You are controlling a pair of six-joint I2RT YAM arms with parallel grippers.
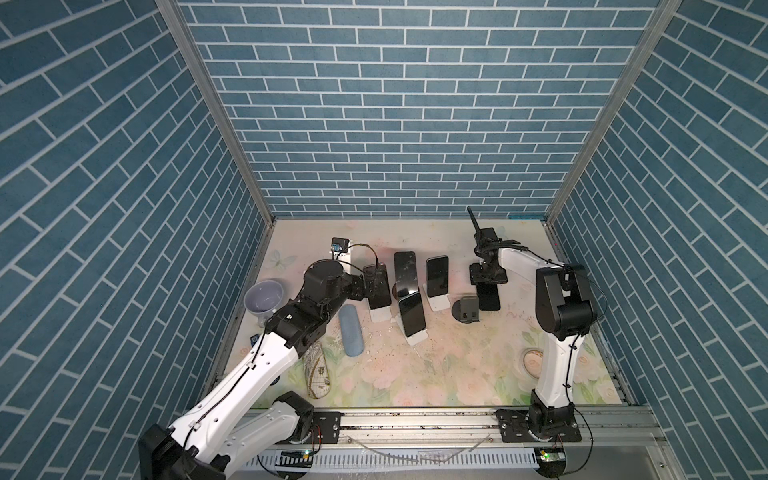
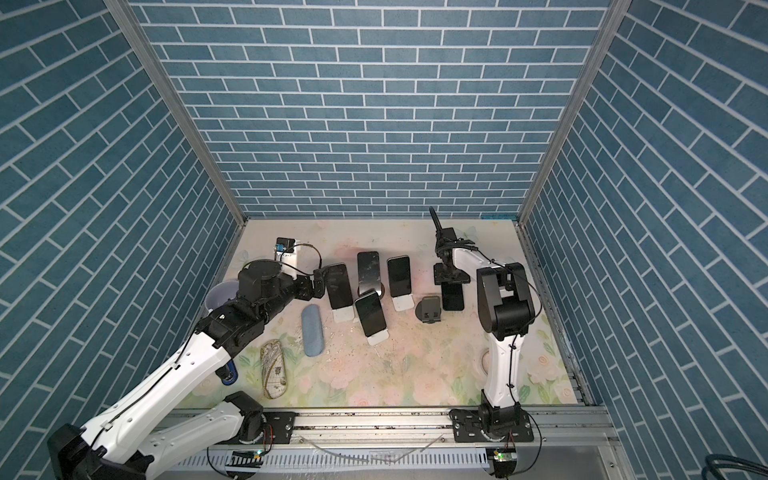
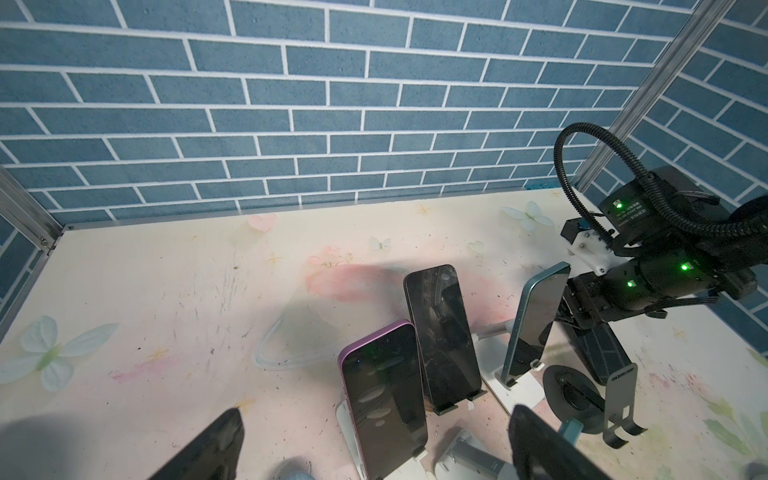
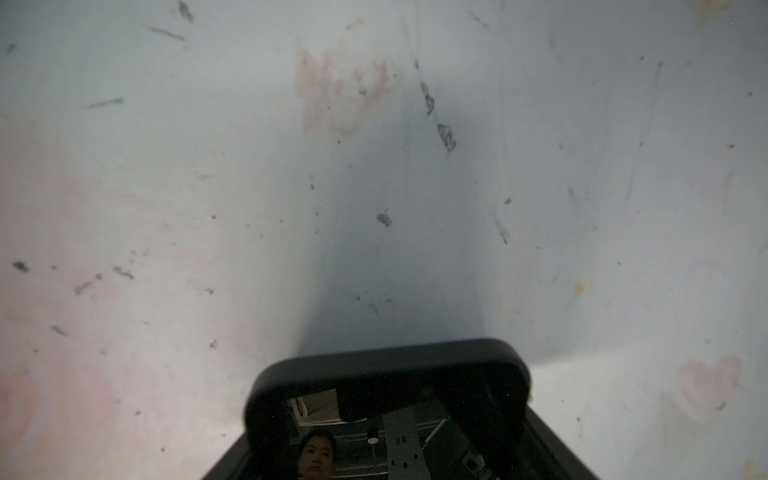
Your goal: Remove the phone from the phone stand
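Floral-printed pale tabletop (image 1: 457, 374), scuffed and speckled, sits inside three walls of blue brick-pattern panel (image 1: 395, 124). Toward the back right of it, the right gripper (image 1: 488, 283) angles downward with its jaws pinching the upper part of a slim black phone (image 1: 489, 300). That phone slopes from the jaws toward the table. The right wrist view shows its rounded far end (image 4: 386, 365) above the surface, but I cannot tell whether it touches. It is clear of the dark grey phone stand with a round base (image 1: 468, 311), which stands empty just beside it, on the side nearer the middle of the table.

Across the middle, the left gripper (image 2: 319, 286) reaches in sideways with its jaws spread wide and nothing between them; both dark fingers (image 3: 212, 444) show apart in the left wrist view. It hovers at the outer edge of the leftmost dark-screened phone (image 1: 379, 291), which leans on a white stand (image 1: 380, 314).

Three more phones are propped between the two arms:
- a dark-screened phone (image 3: 382, 399) on a white stand, nearest the front;
- a smudged black-screened phone (image 1: 405, 270) on a dark stand behind it;
- a teal-edged phone (image 1: 437, 276) on a white stand.

Further out, near the left arm, lie a blue-grey oval case (image 1: 351, 330) and a map-printed oval case (image 1: 316, 374). A lavender mug (image 1: 263, 296) sits by the left wall.
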